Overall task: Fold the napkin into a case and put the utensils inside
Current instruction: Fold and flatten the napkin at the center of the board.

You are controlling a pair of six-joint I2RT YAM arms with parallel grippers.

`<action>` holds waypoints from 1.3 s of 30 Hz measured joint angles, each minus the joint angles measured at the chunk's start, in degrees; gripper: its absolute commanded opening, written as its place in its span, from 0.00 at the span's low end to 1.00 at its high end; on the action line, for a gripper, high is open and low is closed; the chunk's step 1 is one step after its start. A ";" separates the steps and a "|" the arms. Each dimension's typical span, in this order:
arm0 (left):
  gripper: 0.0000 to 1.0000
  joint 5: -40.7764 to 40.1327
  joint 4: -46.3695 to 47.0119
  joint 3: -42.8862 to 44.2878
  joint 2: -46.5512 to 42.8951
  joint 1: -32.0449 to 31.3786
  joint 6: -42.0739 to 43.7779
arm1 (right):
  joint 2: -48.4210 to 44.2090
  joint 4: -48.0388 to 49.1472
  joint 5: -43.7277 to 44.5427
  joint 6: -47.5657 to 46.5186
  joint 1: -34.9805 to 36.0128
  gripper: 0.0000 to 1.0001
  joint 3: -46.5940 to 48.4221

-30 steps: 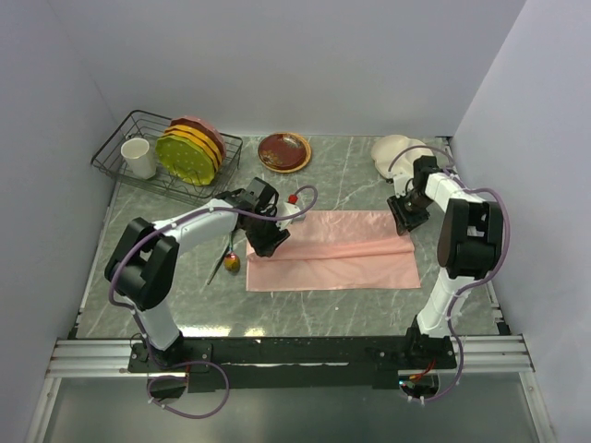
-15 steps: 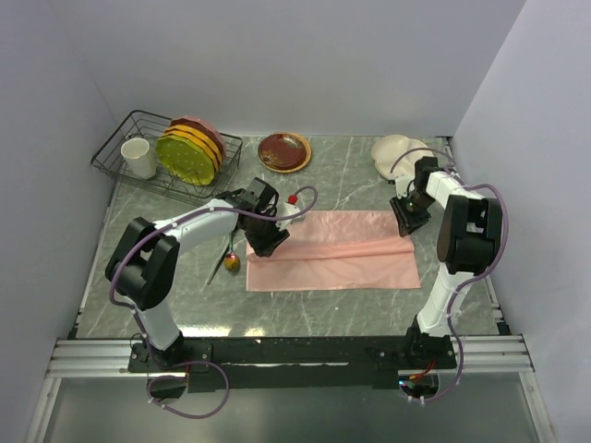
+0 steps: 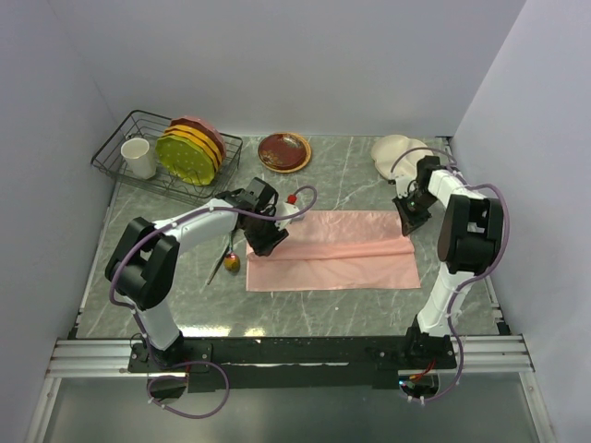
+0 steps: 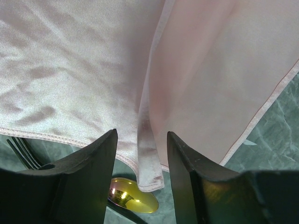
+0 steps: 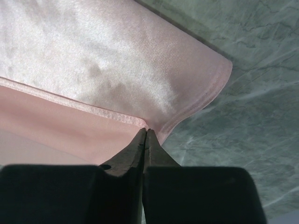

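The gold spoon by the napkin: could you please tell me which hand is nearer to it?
Left. The left hand hangs open over the edge of the napkin, right beside the spoon; the right hand is shut at the cloth's opposite end.

Soft, even light from above fills the top view. The pale walls are bright, and the arms cast only faint, short shadows on the bench (image 3: 323, 309). The napkin (image 3: 342, 254) has a mild sheen there. Seen from the left wrist, its satin glares white in patches, the spoon (image 4: 133, 200) gives a sharp yellow glint, and the left pincer (image 4: 141, 135) is dark and blurred. The right pincer (image 5: 146, 131) is near-black and featureless, while the weave beyond it is crisp.
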 measured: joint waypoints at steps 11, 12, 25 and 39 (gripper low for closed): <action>0.51 1.01 -0.28 -1.27 -0.59 1.81 -0.96 | -10.27 -1.14 -0.85 -6.32 0.00 0.00 -7.65; 0.51 1.27 -0.35 -1.70 -0.81 1.81 -0.96 | -11.15 -1.01 -0.72 -7.10 0.00 0.00 -9.09; 0.33 2.80 -0.50 -8.35 -5.60 1.81 -0.87 | -17.97 0.17 1.57 -14.86 0.00 0.00 -21.42; 0.30 2.64 0.92 -16.79 -13.09 0.83 2.10 | -22.34 2.80 3.28 -18.25 0.00 0.01 -26.18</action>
